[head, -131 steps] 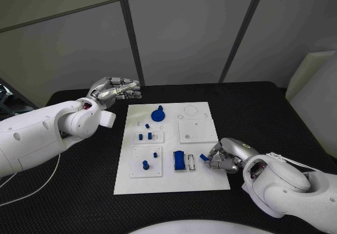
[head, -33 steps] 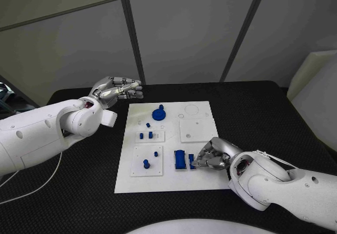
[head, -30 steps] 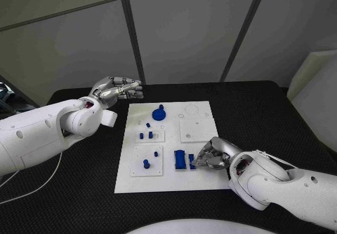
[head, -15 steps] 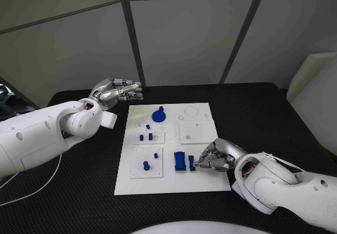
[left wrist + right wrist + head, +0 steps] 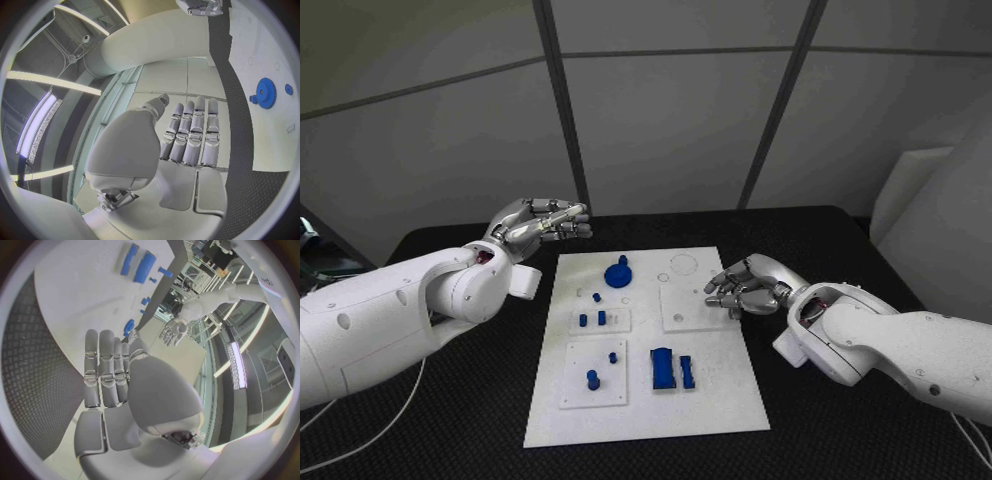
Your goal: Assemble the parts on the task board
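the task board (image 5: 718,395) lies flat in the middle of the black table (image 5: 848,250), with its long side running from near to far. the blue parts are on the left and middle of it. a blue gear (image 5: 619,272) with a small knob stands at the far side of the board. nearer than it, some small blue pegs (image 5: 591,319) stand in a little white oblong plate. nearer again, two more blue pegs (image 5: 593,379) stand in a second white plate on the left. just right of that plate, a wide blue block (image 5: 662,368) and a narrow blue bar (image 5: 687,371) lie side by side, close to each other, near the middle of the board.

the right hand (image 5: 750,288) is above the right edge of the board, at its far half, over a plain white square plate (image 5: 687,310). its fingers are bent loosely and apart, and it holds nothing. the blue block and bar are on the near side of this hand and a little to its left, apart from it.

the left hand (image 5: 541,222) is raised past the far left corner of the board, not over it. in the left wrist view its fingers (image 5: 190,132) are straight, side by side, and empty. the gear is the part closest to it, to its right and nearer, not touching.
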You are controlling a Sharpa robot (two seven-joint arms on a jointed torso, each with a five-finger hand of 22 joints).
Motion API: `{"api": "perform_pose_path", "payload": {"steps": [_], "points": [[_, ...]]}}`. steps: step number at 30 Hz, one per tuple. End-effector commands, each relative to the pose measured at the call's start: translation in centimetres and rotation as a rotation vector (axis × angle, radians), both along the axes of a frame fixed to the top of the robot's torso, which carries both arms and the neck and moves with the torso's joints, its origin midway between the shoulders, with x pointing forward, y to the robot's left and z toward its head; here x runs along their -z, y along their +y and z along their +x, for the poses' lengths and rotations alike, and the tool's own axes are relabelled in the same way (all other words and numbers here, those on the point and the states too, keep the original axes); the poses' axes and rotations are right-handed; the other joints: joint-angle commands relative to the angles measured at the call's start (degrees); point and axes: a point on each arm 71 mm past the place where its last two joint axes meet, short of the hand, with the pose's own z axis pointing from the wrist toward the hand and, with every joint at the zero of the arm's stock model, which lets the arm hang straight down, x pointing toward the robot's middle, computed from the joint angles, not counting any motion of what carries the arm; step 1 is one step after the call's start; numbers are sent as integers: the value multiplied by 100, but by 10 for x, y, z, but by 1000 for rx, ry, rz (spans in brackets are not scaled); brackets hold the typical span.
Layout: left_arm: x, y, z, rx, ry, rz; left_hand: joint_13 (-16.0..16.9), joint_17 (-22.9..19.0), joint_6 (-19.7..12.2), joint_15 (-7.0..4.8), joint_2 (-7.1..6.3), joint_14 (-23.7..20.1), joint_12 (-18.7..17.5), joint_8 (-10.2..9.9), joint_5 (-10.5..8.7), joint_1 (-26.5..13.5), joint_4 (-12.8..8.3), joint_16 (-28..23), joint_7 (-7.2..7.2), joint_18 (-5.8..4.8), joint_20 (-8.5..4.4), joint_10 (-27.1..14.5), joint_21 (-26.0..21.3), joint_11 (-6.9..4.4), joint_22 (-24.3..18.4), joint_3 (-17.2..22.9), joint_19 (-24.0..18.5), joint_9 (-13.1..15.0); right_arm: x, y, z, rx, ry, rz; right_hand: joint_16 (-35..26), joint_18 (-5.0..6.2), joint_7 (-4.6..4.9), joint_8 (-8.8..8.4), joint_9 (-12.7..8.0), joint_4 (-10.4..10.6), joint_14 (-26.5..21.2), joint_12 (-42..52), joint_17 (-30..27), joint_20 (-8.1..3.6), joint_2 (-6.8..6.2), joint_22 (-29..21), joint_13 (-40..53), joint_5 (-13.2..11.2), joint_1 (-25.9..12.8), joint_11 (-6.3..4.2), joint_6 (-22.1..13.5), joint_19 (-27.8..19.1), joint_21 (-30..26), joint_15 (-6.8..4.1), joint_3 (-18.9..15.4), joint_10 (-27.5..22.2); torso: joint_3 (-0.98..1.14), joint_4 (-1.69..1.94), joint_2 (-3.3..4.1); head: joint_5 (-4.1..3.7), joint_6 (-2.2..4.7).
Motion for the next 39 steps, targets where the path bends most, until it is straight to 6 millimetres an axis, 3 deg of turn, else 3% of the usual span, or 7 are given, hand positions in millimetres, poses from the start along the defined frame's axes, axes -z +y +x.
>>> {"api": "perform_pose_path", "payload": {"steps": [1,20,21,23,30,38,39], "points": [[0,5,5,-122,-29,-75,-4,8,74,10,40,32,-17,29,5,-6,23,-78,-39,-15,-3,106,-7,-30,-84,-36,-20,-1,-7,-1,24,-28,-1,332,-1065,54,109,-65,-179,-12,-322,-673,-596,153,6,-479,-979,-151,221,109,-41,-301,-714,187,-3,-19,-44,-28,-121,-28,244],[30,10,24,-337,-7,-81,-18,-121,-153,367,156,-1157,-1118,-806,12,110,119,-715,-114,-62,340,-367,-63,172,-1473,-621,-2105,-25,8,-13,106,106,-98,484,-3720,74,271,-67,-1467,-49,-910,-1790,-2788,808,148,-2248,-3826,-150,87,472,-162,-405,-2904,745,149,277,-35,-53,-250,194,548],[31,5,23,-271,16,-64,-369,-477,-1760,69,309,-2681,-1459,-1185,-190,-2299,-78,-1060,-441,-321,-162,-1987,-369,-141,-1912,-1045,-2969,-393,13,-15,104,134,-73,415,-4075,-296,-71,-421,-1713,-309,-2692,-2156,-3007,374,-224,-2689,-4300,-396,-2598,168,-1802,-1942,-3113,481,371,-1569,-47,-71,-253,151,585],[32,4,22,-272,17,-62,-369,-477,-1958,35,767,-2873,-1459,-1185,-192,-2550,-99,-1060,-460,-321,-219,-2201,-369,-169,-2000,-1122,-3125,-393,13,-14,103,137,-74,420,-4075,-296,-103,-421,-1775,-347,-2894,-2156,-3080,328,-224,-2779,-4300,-412,-2938,169,-2003,-2076,-3177,480,409,-1769,-45,-58,-271,151,570],[38,-11,7,-285,24,-27,-369,-477,-2858,-132,767,-3729,-1459,-1185,-634,-3898,-529,-1060,-629,-571,-494,-3119,-369,-340,-2266,-1387,-3640,-393,12,-4,89,179,-87,490,-4075,-394,-292,-421,-1928,-516,-3875,-2156,-3224,85,-224,-3040,-4300,-552,-4445,17,-2920,-2914,-3703,-47,891,-2785,-10,132,-525,155,351],[47,-45,-34,-315,26,52,-369,-477,-3629,-632,767,-4460,-1459,-1185,-634,-5043,-529,-1060,-1144,-574,-737,-3900,-369,-849,-2489,-1588,-4072,-393,11,16,49,300,-81,622,-4075,-518,-460,-421,-2381,-979,-4723,-2156,-3645,-124,-224,-3263,-4300,-959,-5744,-443,-3714,-3637,-3703,-47,891,-3660,8,234,-661,157,233],[47,-48,-38,-318,26,60,-369,-477,-3703,-632,767,-4531,-1459,-1185,-634,-5156,-529,-1060,-1144,-576,-759,-3978,-369,-849,-2512,-1607,-4111,-393,11,18,44,314,-78,632,-4075,-519,-875,-421,-2381,-979,-4808,-2156,-3645,-146,-224,-3284,-4300,-959,-5870,-443,-3792,-3707,-3703,-47,891,-3746,8,234,-661,157,233]]}}
